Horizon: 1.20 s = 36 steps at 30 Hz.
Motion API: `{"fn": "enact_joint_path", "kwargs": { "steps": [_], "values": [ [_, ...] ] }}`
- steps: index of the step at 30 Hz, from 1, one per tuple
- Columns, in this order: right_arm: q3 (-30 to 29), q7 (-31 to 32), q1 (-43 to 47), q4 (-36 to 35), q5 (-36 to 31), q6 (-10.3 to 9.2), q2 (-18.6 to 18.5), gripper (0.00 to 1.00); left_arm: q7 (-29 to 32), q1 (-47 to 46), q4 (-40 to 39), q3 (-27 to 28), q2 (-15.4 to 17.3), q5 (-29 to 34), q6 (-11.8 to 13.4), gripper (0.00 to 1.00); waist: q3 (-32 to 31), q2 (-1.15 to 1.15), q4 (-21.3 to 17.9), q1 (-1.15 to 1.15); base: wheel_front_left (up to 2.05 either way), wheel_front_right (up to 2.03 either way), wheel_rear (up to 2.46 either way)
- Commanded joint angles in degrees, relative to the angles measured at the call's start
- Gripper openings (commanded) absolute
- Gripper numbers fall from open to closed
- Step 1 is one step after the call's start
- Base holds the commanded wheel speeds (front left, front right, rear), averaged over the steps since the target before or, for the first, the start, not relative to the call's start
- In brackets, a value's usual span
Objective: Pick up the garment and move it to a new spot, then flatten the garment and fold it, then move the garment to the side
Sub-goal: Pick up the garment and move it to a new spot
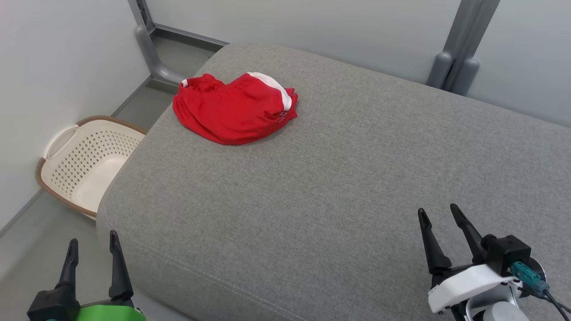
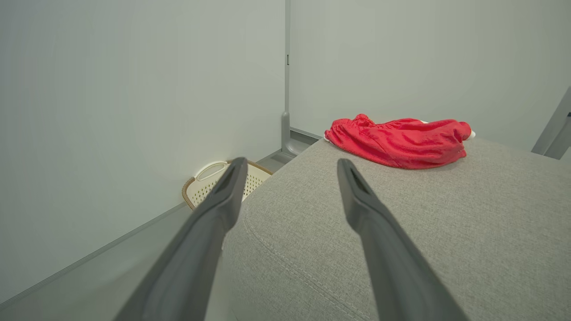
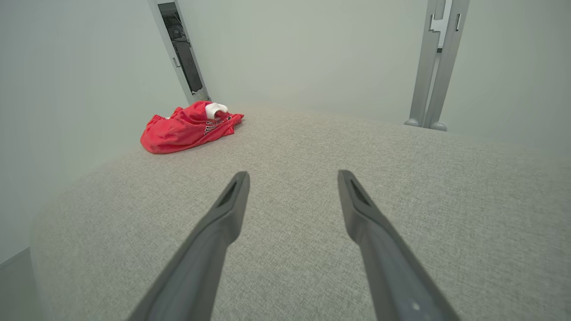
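Lying bunched at the far left of a wide grey woven-fabric cushion [image 1: 334, 178]: a crumpled red cloth garment with a white band [image 1: 234, 109], neither flattened nor folded, touched by neither gripper. White band along its far right edge, gathered red cloth toward the far left corner. Well apart from both grippers, with bare grey fabric between.

Left gripper [image 1: 93, 236] with two long dark fingers at the near left, by the cushion's near left corner; fingers spread wide, nothing between them. Right gripper [image 1: 437, 208], dark fingers on a white and black mount, at the near right over the cushion's surface; fingers likewise spread apart, pinching nothing.

Standing on the floor left of the cushion, close to the pale wall: a cream perforated plastic laundry basket with a brown rim [image 1: 84, 165], just beside the cushion's left edge. Beyond the cushion's far edge, grey metal posts [image 1: 459, 49] against pale wall panels.
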Motion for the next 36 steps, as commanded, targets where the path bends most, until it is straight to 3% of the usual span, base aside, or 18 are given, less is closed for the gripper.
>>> {"fn": "enact_joint_path", "kwargs": {
  "steps": [1, 12, 22, 30, 36],
  "values": [
    [0.12, -0.17, 0.25, 0.02, 0.18, -0.09, -0.09, 1.00, -0.01, 0.60, -0.04, 0.11, 0.07, 0.16, 0.39, 1.00, -0.06, 0.00, -0.44, 0.00, 0.00, 0.00, 0.00],
    [-0.26, -0.17, -1.67, -0.88, -0.30, -0.09, -1.86, 1.00, 0.00, -6.06, 0.59, 0.37, 0.12, 0.48, -1.13, 1.00, 3.02, 0.00, -4.86, 0.00, 0.00, 0.00, 0.00],
    [-2.06, -0.17, -6.27, -3.21, -0.70, -0.09, -5.25, 1.00, -0.01, -23.27, 2.66, 2.51, 1.87, -0.33, -2.42, 1.00, 12.42, 0.00, -14.03, 0.00, 0.00, 0.00, 0.00],
    [-5.32, -0.17, -9.65, -6.49, -0.91, -0.09, -7.21, 1.00, 0.40, -39.57, 8.19, 3.32, 7.22, -1.63, -3.28, 1.00, 21.99, 0.00, -21.93, 0.00, 0.00, 0.00, 0.00],
    [-7.21, -0.17, -11.23, -8.61, -1.00, -0.09, -7.23, 1.00, 4.21, -48.77, 14.88, 1.87, 11.41, -2.53, -3.88, 1.00, 26.53, 0.00, -25.48, 0.00, 0.00, 0.00, 0.00]
  ]
}}
